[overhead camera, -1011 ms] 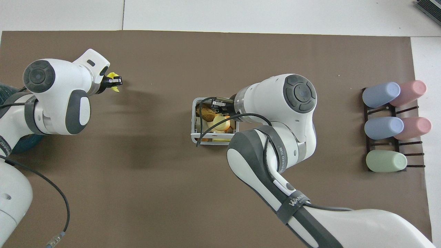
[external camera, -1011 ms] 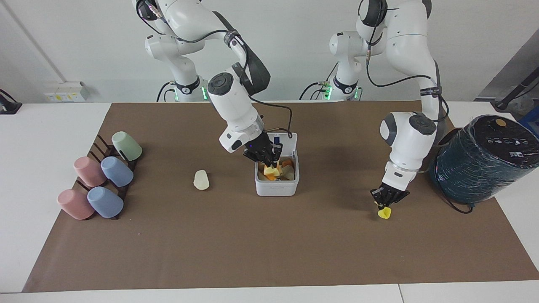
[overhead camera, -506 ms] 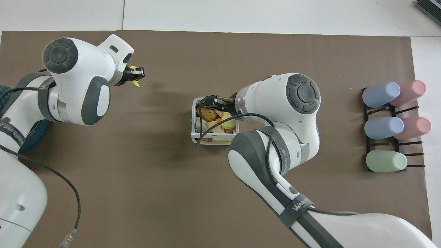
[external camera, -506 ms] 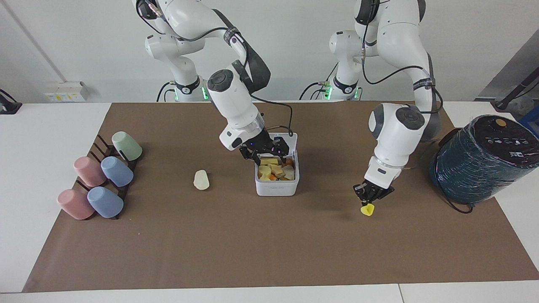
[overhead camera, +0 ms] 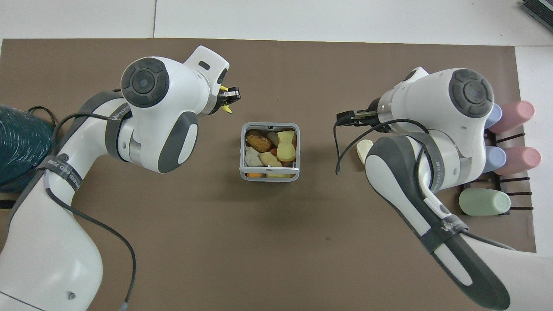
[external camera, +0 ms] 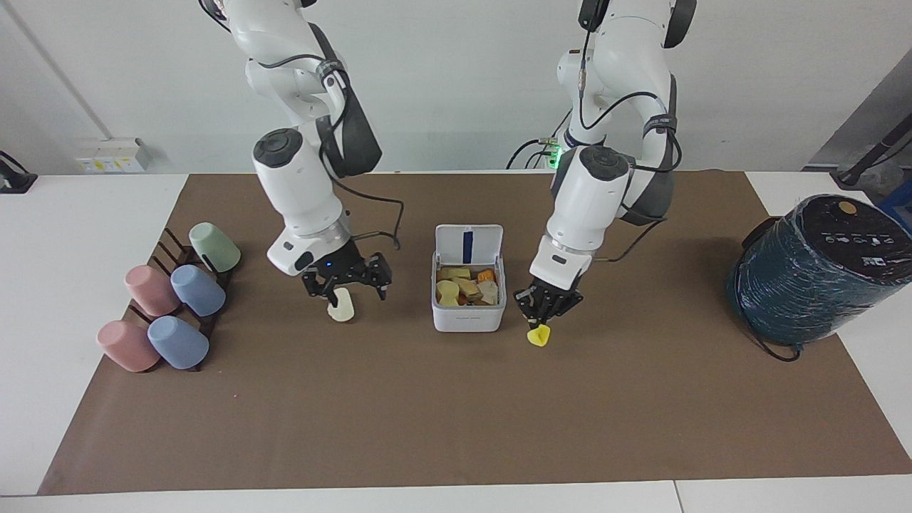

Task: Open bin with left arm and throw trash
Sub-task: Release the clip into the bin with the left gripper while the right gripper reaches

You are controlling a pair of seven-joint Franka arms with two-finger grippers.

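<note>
- Bin (external camera: 468, 288) sits mid-desk, lid tipped up so trash drops straight in.
- Left gripper (external camera: 543, 320), jaws pinching the bright yellow chunk (external camera: 538, 335), hangs beside the bin.
- Right gripper (external camera: 347, 283), jaws spread, hovers well above the cream chunk (external camera: 341, 305) toward the bin's cup-rack side.

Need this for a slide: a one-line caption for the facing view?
Left tool carries yellow trash beside the open bin; open right tool hovers over cream trash.
</note>
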